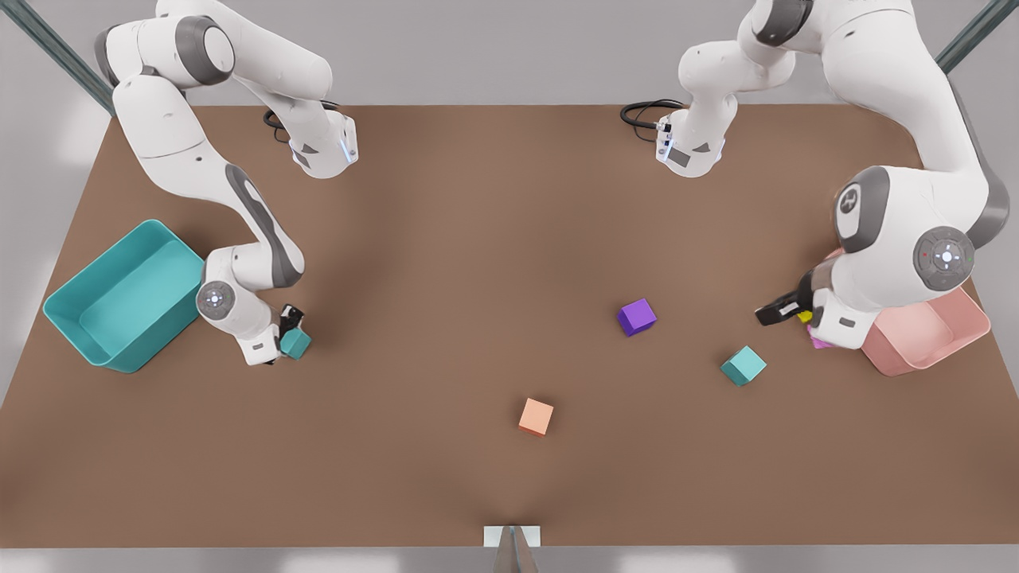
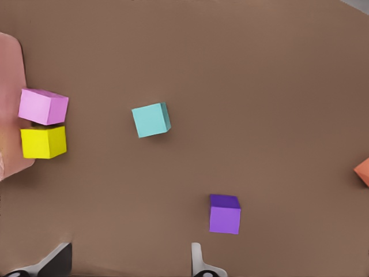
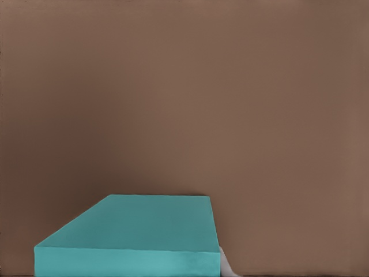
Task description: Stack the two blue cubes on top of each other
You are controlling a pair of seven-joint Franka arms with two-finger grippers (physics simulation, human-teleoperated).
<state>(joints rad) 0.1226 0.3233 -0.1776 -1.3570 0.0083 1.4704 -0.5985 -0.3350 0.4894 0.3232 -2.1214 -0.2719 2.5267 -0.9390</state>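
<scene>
1. The right gripper [image 1: 288,334] is sitting low over the brown table [image 1: 446,239] on the front view's left, just beside the large teal bin [image 1: 87,318], and its fingers are closing around one blue cube [image 1: 296,344].
2. That held blue cube [image 3: 130,236] is filling the lower part of the right wrist view, with only a sliver of one finger [image 3: 226,265] showing beside it; whether the cube is touching the table is hard to tell.
3. The left gripper [image 1: 776,312] is hovering on the front view's right, next to the pink bin [image 1: 931,334], with its fingers [image 2: 199,262] spreading apart and holding nothing.
4. The second blue cube [image 1: 743,365] is lying free on the table, near the left gripper and well apart from the held one.
5. A purple cube [image 1: 637,317] is resting between the two arms, closer to the second blue cube.
6. An orange cube [image 1: 536,416] is sitting nearer the table's front edge.
7. A pink cube [image 2: 42,107] and a yellow cube [image 2: 44,142] are lying side by side, touching, at the pink bin's edge.
</scene>
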